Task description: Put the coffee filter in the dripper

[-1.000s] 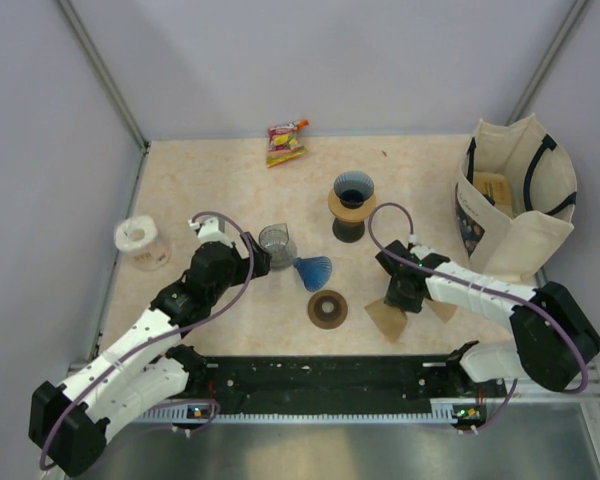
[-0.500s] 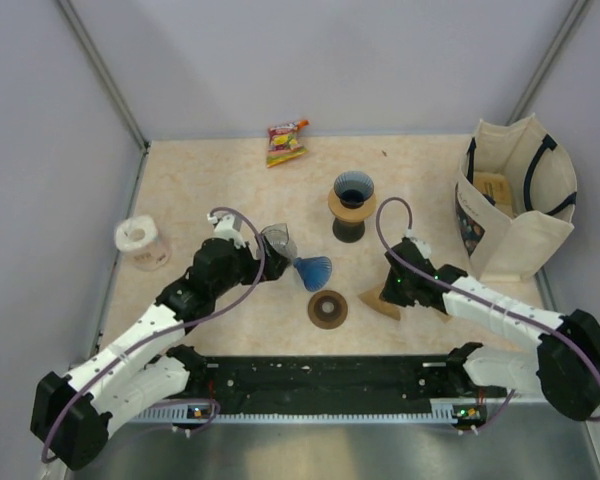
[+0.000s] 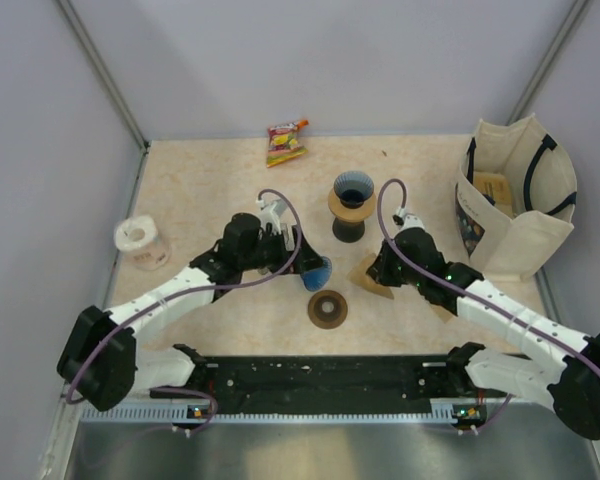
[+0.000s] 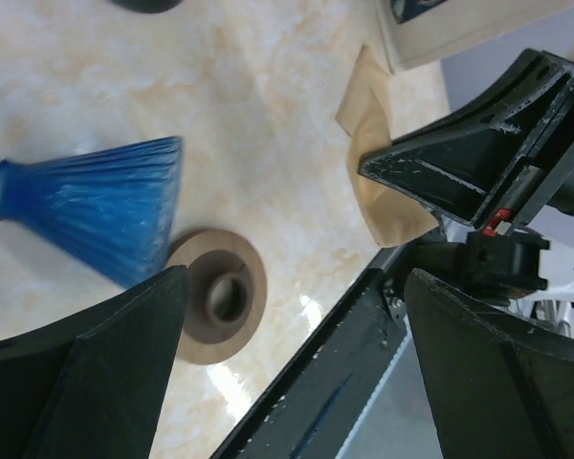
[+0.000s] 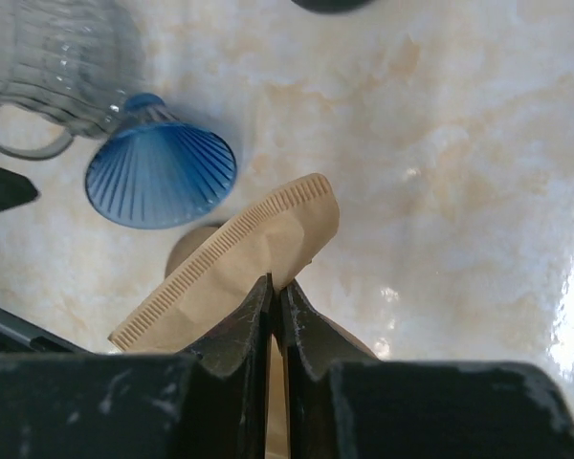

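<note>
The brown paper coffee filter (image 5: 231, 251) is pinched by its edge in my right gripper (image 5: 277, 292), which is shut on it and holds it off the table. In the top view the filter (image 3: 364, 277) hangs just right of the dripper (image 3: 318, 271). The dripper is a blue ribbed cone (image 5: 161, 175) lying on its side with its mouth toward the filter. My left gripper (image 4: 297, 373) is wide open and hovers over the dripper (image 4: 98, 208) with nothing between its fingers. From the left wrist view the filter (image 4: 381, 158) shows beyond, under the right gripper.
A brown wooden ring (image 3: 327, 309) lies below the dripper. A clear ribbed glass jug (image 5: 62, 62) sits beside the cone. A dark cup on a wooden stand (image 3: 352, 205) is behind. Tote bag (image 3: 515, 205) at right, snack packet (image 3: 285, 142) at back, paper roll (image 3: 142, 243) at left.
My right gripper shut on the filter and carried it up and left toward the dripper. My left arm stretched right, its open gripper now over the dripper.
</note>
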